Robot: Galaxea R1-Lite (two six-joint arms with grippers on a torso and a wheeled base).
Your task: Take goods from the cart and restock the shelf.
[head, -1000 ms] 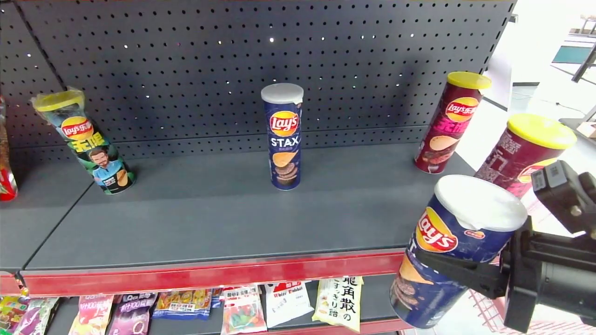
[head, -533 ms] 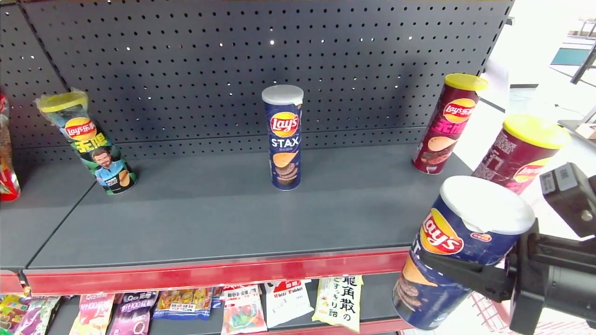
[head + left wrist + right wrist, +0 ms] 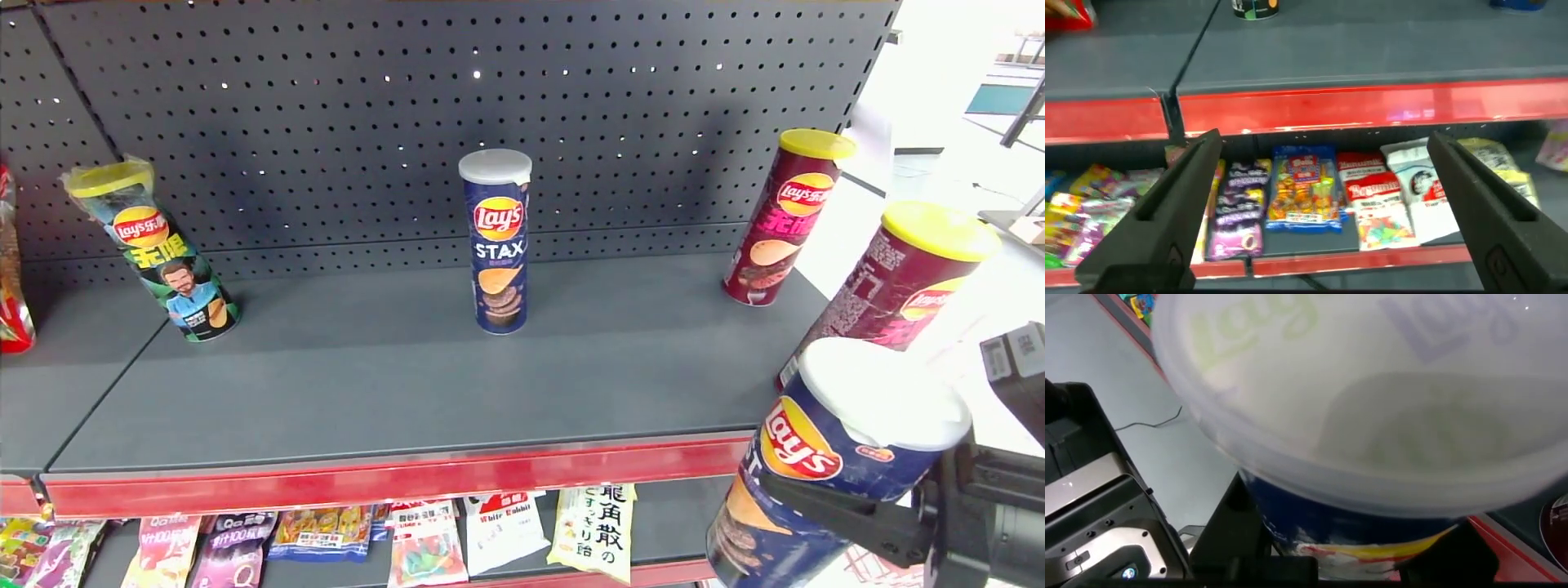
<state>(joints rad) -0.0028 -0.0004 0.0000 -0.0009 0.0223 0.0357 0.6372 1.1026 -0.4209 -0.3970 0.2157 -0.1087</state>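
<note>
Big grey shelf [image 3: 392, 367], cans spaced out, so there's plenty of bare board for new stock. Off its right front corner hangs the held can [image 3: 816, 441], lid up and near upright, low beside the red edge and not yet over the board. The right gripper [image 3: 849, 514] is clamped round its middle, a side grip that should let it stand straight down. Its twin [image 3: 498, 241] at centre marks the likely row. The left gripper [image 3: 1323, 212] hovers with fingers apart, facing the snack bags [image 3: 1302, 188] below.

A pale floor [image 3: 931, 90], brightly lit, stretches away at the right; a thin dark cable [image 3: 1143, 425] lies on it
</note>
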